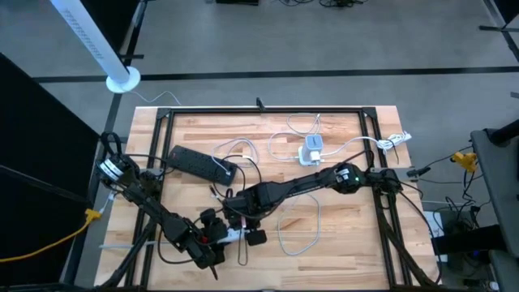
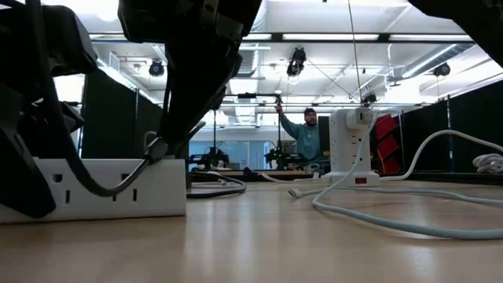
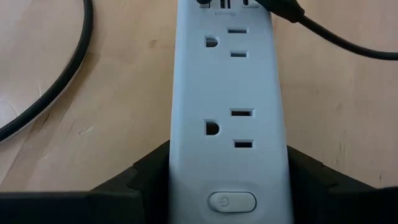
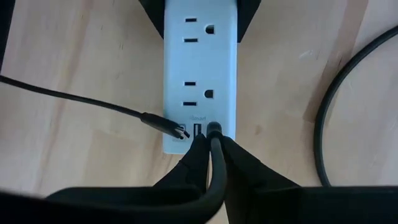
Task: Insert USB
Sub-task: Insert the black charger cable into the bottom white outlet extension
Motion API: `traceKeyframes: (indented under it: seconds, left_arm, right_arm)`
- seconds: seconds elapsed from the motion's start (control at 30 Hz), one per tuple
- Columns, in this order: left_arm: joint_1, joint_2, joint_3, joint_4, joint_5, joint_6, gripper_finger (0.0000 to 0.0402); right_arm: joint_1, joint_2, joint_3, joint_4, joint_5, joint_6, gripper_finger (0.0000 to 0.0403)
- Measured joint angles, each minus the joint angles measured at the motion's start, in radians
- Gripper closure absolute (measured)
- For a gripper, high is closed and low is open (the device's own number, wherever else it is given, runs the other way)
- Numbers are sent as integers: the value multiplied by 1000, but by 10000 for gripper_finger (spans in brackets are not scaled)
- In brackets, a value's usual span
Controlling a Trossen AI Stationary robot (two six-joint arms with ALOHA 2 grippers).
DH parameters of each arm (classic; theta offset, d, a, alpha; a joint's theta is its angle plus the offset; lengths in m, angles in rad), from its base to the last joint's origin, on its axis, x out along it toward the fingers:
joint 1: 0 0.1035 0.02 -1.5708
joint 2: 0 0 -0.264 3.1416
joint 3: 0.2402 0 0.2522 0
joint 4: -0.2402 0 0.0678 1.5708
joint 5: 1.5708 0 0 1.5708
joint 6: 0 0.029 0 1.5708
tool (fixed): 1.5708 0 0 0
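Observation:
A white power strip (image 4: 199,74) lies flat on the wooden table, also seen in the high view (image 1: 232,236) and the low view (image 2: 94,189). My left gripper (image 3: 227,186) is shut on its switch end. My right gripper (image 4: 212,155) is shut on a black USB plug (image 4: 214,129), which stands at a USB port on the strip's opposite end. A second black USB cable (image 4: 168,126) lies loose by the neighbouring port and trails off across the table. My left gripper pinches the power strip across its width at the switch end (image 3: 231,200), one finger (image 3: 140,177) on each long side. The fingers come down at a slant from above. The strip lies flat on the wood. My right gripper pinches the black USB plug just behind its tip (image 4: 214,140), its cable (image 4: 214,180) running back between the fingers. The fingers point steeply down at the strip's port end. The plug's tip meets the port; how far in it sits I cannot tell.
A black power bar (image 1: 199,164), a white charger block (image 1: 312,151) and loose white cables (image 1: 296,231) lie on the table. A thick black cable (image 4: 323,124) curves beside the strip. A person (image 2: 302,135) stands far behind the table.

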Motion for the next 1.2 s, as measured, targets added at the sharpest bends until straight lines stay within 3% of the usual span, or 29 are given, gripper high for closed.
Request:
traceKeyframes:
  seconds: [0.67,0.77,1.03,1.2]
  left_arm:
    - [-5,0,0,4,-8,-2,197]
    - [-6,0,0,2,-8,-2,197]
    - [-29,-10,1,-46,5,-16,197]
    - [-43,-56,-2,-82,41,-17,197]
  right_arm:
    - [12,-11,-33,19,11,-6,392]
    - [13,-11,-10,5,8,-17,351]
    - [19,-28,72,-111,3,16,192]
    - [32,-103,69,-141,18,20,146]
